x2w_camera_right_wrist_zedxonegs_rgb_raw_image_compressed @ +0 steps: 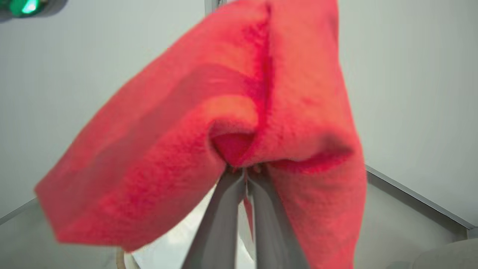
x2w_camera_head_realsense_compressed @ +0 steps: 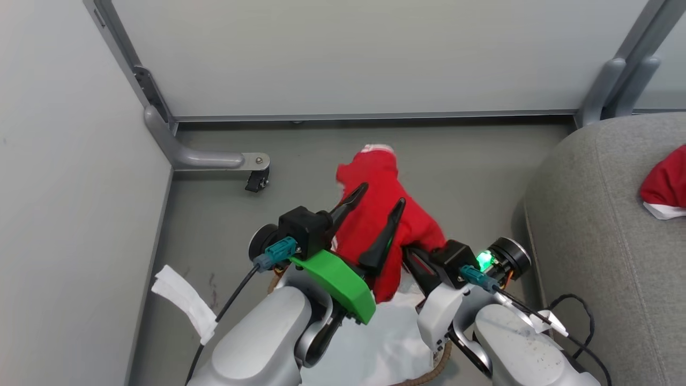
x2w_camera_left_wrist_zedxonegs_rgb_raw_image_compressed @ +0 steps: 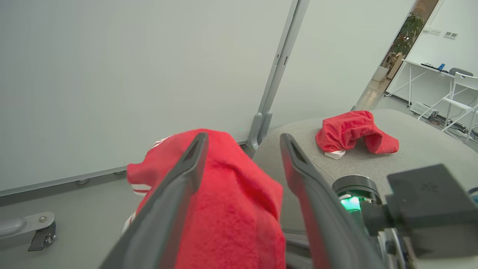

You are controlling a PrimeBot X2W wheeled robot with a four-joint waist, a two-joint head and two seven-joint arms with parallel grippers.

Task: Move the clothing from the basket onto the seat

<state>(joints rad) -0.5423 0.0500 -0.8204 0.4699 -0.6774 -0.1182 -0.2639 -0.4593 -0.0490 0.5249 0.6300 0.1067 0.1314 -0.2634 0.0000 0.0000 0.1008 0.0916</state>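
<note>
Grey floor and pale partitions surround you. One red garment [x2w_camera_head_realsense_compressed: 664,185] already lies on the seat [x2w_camera_head_realsense_compressed: 589,241]. Your right gripper [x2w_camera_right_wrist_zedxonegs_rgb_raw_image_compressed: 244,175] is pinched tight on a second red garment [x2w_camera_head_realsense_compressed: 370,171], raised over the basket [x2w_camera_head_realsense_compressed: 435,369]. Your left gripper [x2w_camera_head_realsense_compressed: 382,193] is spread wide beside it. Carrying it across is what's left.

we see pale partition panels [x2w_camera_head_realsense_compressed: 348,53] on grey posts [x2w_camera_head_realsense_compressed: 605,91], a small black castor [x2w_camera_head_realsense_compressed: 256,182] on the grey floor [x2w_camera_head_realsense_compressed: 471,171], and a white chair [x2w_camera_left_wrist_zedxonegs_rgb_raw_image_compressed: 466,80] by a table [x2w_camera_left_wrist_zedxonegs_rgb_raw_image_compressed: 418,66] far off.
</note>
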